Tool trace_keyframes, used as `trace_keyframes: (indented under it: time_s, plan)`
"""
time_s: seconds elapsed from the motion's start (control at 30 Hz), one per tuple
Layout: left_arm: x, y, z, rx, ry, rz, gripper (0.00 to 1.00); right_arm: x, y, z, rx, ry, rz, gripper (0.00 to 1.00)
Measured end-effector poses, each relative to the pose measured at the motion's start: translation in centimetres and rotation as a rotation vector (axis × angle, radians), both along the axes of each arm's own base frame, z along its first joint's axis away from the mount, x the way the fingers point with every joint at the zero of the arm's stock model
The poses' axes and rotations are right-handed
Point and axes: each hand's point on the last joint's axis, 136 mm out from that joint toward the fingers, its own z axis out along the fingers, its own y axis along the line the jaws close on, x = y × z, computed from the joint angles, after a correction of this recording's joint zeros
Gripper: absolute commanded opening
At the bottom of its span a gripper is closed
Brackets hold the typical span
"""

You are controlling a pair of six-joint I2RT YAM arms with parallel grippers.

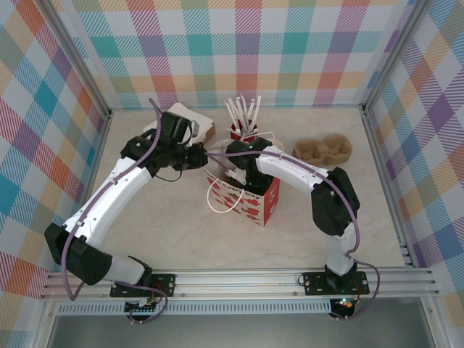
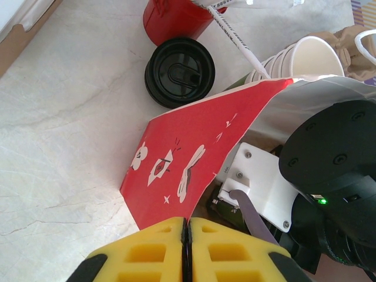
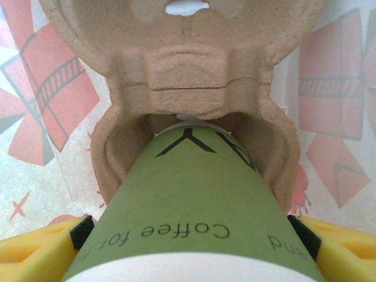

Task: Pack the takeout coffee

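Red cup (image 1: 244, 133) holding white sticks (image 1: 243, 110), black lid (image 2: 179, 71) just beside it, nested white paper cups (image 2: 308, 56), pulp carrier (image 1: 322, 150) on the pale table (image 1: 181, 239) at right.

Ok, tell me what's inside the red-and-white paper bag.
A brown pulp cup carrier, with the right gripper holding a green coffee cup at one of its pockets. The cup hides that pocket's bottom.

We count one green coffee cup (image 3: 194, 205) in the right claw (image 3: 194, 252) and two pulp carriers: one carrier (image 3: 188, 76) just ahead of that claw, another carrier (image 1: 322, 150) well off to its right. Ahead of the left claw (image 2: 186, 226) we count one red-and-white bag (image 2: 194, 158), one black lid (image 2: 179, 71), one red cup (image 2: 173, 17) and one stack of white cups (image 2: 311, 56).
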Motion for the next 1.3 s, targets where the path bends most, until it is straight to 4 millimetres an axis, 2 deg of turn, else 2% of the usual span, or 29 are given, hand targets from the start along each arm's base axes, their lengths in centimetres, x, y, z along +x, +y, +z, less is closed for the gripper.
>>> trace_keyframes:
  time_s: [0.6, 1.3]
  plan:
    - [0.1, -0.1, -0.1, 0.002, 0.003, 0.0, 0.08, 0.2, 0.0, -0.3, -0.004, -0.009, 0.0, 0.67]
    - [0.6, -0.1, -0.8, 0.018, 0.013, 0.008, 0.1, 0.9, 0.2, -2.3, -0.011, -0.003, -0.004, 0.67]
